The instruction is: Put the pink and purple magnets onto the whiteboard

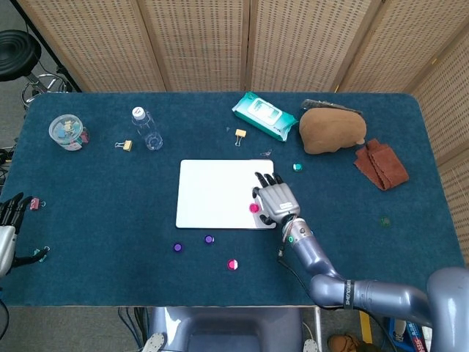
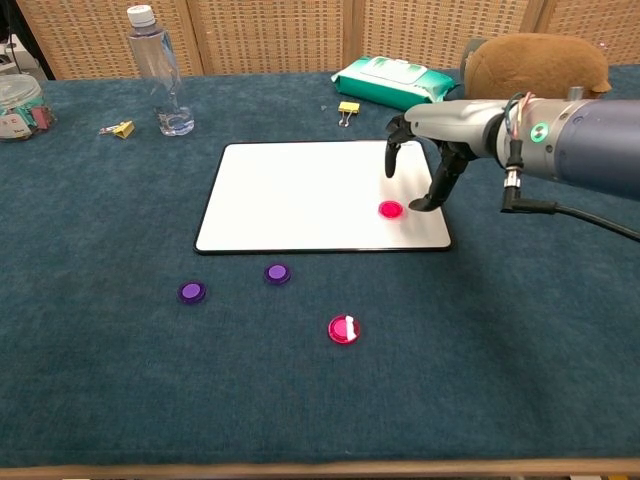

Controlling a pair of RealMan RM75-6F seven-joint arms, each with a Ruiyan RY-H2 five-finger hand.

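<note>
Magnets: one pink [image 2: 390,210] lies on the whiteboard [image 2: 300,195] near its front right corner; another pink [image 2: 343,329] and two purple [image 2: 277,273] [image 2: 191,292] wait on the table [image 2: 120,380] before the board's front edge; right hand [image 2: 428,150] hovers spread just above the board, holding nothing; left hand [image 1: 9,220] sits at the table's left edge, fingers apart; the front strip looks open for reaching.

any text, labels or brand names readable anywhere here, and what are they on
No text can be read in either view.
Wipes pack: a printed label on its top, too blurred to read.
Water bottle: no label showing.
Clear jar: a label, too small to read.
Whiteboard: blank.
Right hand: no marking shows, only a green light on the wrist.
</note>
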